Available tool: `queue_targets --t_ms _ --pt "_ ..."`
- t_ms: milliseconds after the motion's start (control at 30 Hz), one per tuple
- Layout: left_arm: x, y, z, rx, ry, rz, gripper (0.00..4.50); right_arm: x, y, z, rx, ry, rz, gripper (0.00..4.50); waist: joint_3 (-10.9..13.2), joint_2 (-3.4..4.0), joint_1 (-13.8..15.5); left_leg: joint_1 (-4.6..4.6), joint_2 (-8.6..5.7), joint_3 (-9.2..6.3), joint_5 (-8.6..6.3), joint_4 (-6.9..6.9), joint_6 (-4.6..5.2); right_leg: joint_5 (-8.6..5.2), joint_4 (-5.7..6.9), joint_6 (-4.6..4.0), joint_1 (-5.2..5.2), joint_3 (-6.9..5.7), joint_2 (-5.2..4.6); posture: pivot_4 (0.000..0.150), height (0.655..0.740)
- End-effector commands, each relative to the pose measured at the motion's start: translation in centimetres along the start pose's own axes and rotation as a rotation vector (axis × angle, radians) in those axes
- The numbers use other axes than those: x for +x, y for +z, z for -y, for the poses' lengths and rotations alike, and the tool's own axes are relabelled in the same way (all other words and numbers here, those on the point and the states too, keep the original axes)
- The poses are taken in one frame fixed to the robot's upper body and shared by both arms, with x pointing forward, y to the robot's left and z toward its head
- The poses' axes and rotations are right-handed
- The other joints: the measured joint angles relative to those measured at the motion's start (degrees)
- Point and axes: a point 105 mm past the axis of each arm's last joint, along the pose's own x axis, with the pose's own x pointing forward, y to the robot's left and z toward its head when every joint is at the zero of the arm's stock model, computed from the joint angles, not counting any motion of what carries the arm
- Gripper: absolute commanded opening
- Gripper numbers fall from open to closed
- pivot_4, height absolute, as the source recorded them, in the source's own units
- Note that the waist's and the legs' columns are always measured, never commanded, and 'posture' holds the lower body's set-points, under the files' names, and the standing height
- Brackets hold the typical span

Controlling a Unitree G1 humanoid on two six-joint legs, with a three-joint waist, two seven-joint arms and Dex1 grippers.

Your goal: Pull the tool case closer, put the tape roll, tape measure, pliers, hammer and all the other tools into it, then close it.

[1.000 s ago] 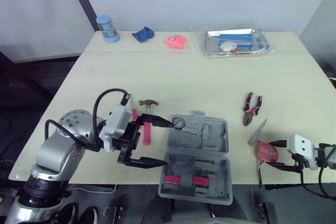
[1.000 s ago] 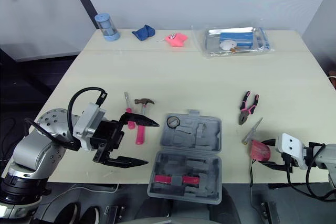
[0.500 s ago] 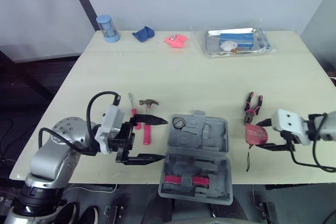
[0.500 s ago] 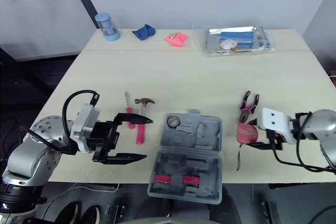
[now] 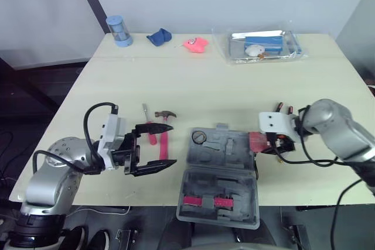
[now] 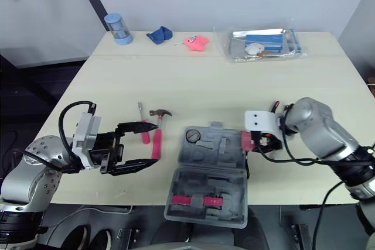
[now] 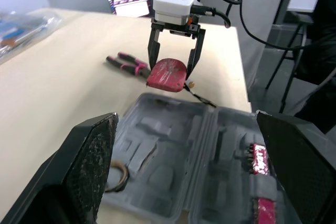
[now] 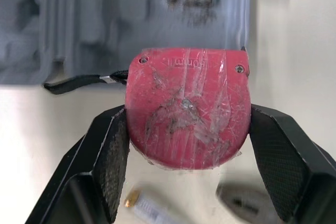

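Note:
The grey tool case (image 5: 225, 174) lies open near the table's front edge, with the tape roll (image 5: 199, 137) in its far-left corner. My right gripper (image 5: 255, 143) is shut on the red tape measure (image 5: 258, 142), holding it just above the case's right rim; its black strap hangs down. The pink-handled pliers (image 7: 126, 64) lie just behind it. The hammer (image 5: 163, 139) and a pink screwdriver (image 5: 147, 120) lie left of the case. My left gripper (image 5: 173, 144) stands open beside the hammer, holding nothing.
At the table's far edge stand a blue cup (image 5: 116, 30), a blue cloth (image 5: 159, 38), a pink object (image 5: 196, 44) and a clear bag of items (image 5: 263, 45). Pink bits (image 5: 202, 201) sit in the case's near half. A small thin tool (image 8: 143, 206) lies under the right gripper.
The right gripper has carried the tape measure left from the table's front right corner to the case's right rim. The left gripper has drawn back to the left, away from the case.

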Motion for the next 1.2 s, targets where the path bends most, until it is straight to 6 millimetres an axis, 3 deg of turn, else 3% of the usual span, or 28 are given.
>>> queue_targets --t_ms 33,367,767,800,867,1033,1200 --pt "-0.5 0.4 -0.1 0.026 0.022 0.003 4.50 0.0 0.4 0.4 -0.025 -0.017 -0.037 2.87 0.00 0.00 0.14 -0.05 -0.01 -0.01 0.00 0.00 0.00 0.00 0.00 0.00 -0.05 0.00 0.00 0.150 0.7400" --pt "-0.6 0.1 0.0 0.027 0.015 -0.001 4.50 2.3 1.5 1.6 -0.057 -0.039 -0.093 2.87 0.00 0.00 -0.19 -0.12 -0.01 0.03 0.00 0.00 0.00 0.01 0.06 -0.02 -0.19 0.01 -0.02 0.150 0.7400" --pt "-0.7 0.1 0.2 0.022 0.020 0.003 4.50 3.7 1.6 1.2 -0.080 -0.037 -0.083 2.87 0.00 -0.01 -0.23 -0.10 -0.01 0.02 0.00 0.00 0.00 0.01 0.09 -0.02 -0.20 0.01 -0.01 0.150 0.7400" --pt "-0.7 0.1 0.2 0.022 0.021 0.004 4.50 3.7 1.6 1.2 -0.081 -0.040 -0.083 3.90 0.00 -0.01 -0.22 -0.09 -0.01 0.02 0.00 0.00 0.00 0.01 0.09 -0.02 -0.20 0.01 -0.01 0.150 0.7400" --pt "-0.7 0.0 0.2 0.020 0.018 0.004 4.50 3.7 1.7 1.2 -0.080 -0.040 -0.080 4.48 0.00 -0.01 -0.22 -0.10 -0.01 0.02 0.00 0.00 0.00 0.02 0.09 -0.02 -0.20 0.01 -0.01 0.150 0.7400" --pt "-0.6 -0.1 0.3 0.017 0.015 0.003 4.50 2.7 2.0 1.1 -0.067 -0.048 -0.053 4.48 0.00 -0.01 -0.21 -0.10 -0.01 0.02 0.00 0.00 0.00 0.02 0.10 -0.02 -0.20 0.01 -0.01 0.150 0.7400" --pt "-0.5 0.0 0.4 0.014 0.008 0.004 4.50 -0.6 2.9 1.1 -0.051 -0.086 0.016 4.48 0.01 0.00 -0.09 -0.32 -0.02 0.01 0.00 0.02 0.00 0.02 0.10 -0.02 -0.39 0.00 -0.02 0.150 0.7400"
